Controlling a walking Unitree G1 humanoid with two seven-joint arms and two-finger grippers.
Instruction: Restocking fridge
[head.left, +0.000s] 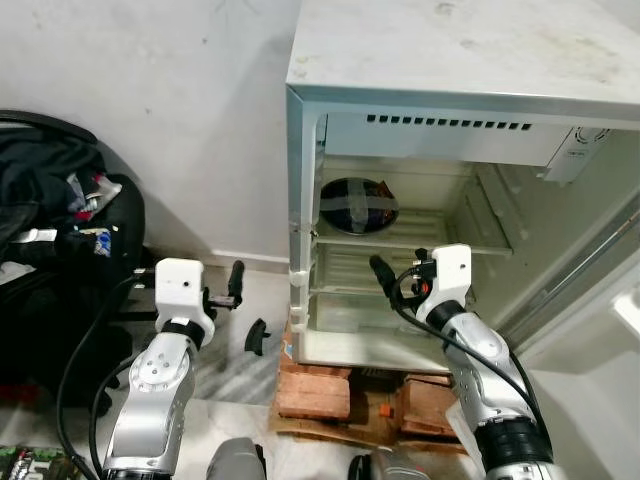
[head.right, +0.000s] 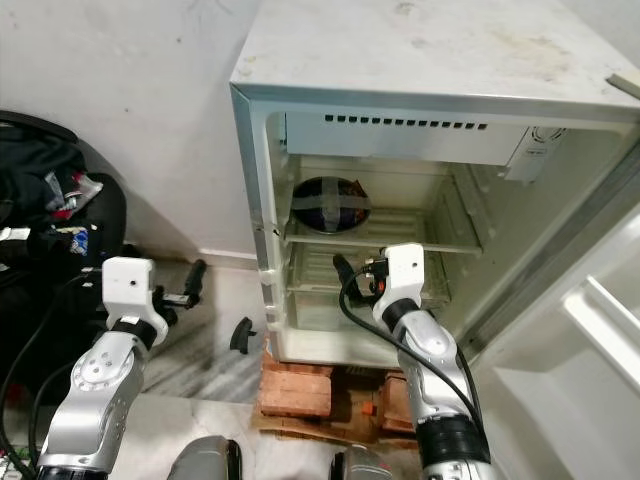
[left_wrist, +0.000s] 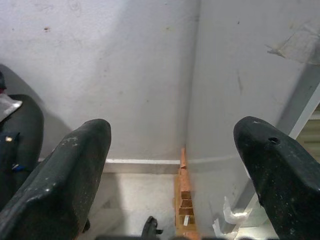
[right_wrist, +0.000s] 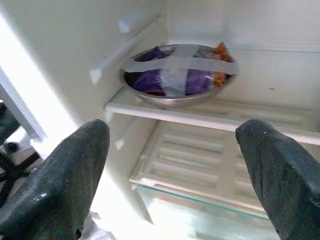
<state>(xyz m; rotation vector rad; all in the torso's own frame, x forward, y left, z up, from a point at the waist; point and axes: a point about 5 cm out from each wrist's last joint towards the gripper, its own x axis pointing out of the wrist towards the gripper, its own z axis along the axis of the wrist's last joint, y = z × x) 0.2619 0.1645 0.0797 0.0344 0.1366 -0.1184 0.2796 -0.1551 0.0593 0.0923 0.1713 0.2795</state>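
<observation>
Ahead of me the open fridge (head.left: 400, 120) stands against the wall (head.left: 170, 110), raised on bricks (head.left: 315, 390). A taped bowl (head.left: 358, 205) sits on its upper shelf (head.left: 440, 240), to the left. My right claw (right_wrist: 170, 165) reaches in below that shelf. Left of the fridge, bags (head.left: 50, 230) lie on the floor (head.left: 235, 355), with my left claw (head.left: 236, 283) between them and the fridge.

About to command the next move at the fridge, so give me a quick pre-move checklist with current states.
1. Fridge door open: ok.
2. Taped steel bowl seated on the upper shelf: ok.
3. Right gripper open, empty, in front of the lower shelf: ok.
4. Left gripper open, empty, outside the fridge beside its wall: ok.
5. Next item to load located: cannot tell.
6. Fridge steady on its bricks: cannot tell.
</observation>
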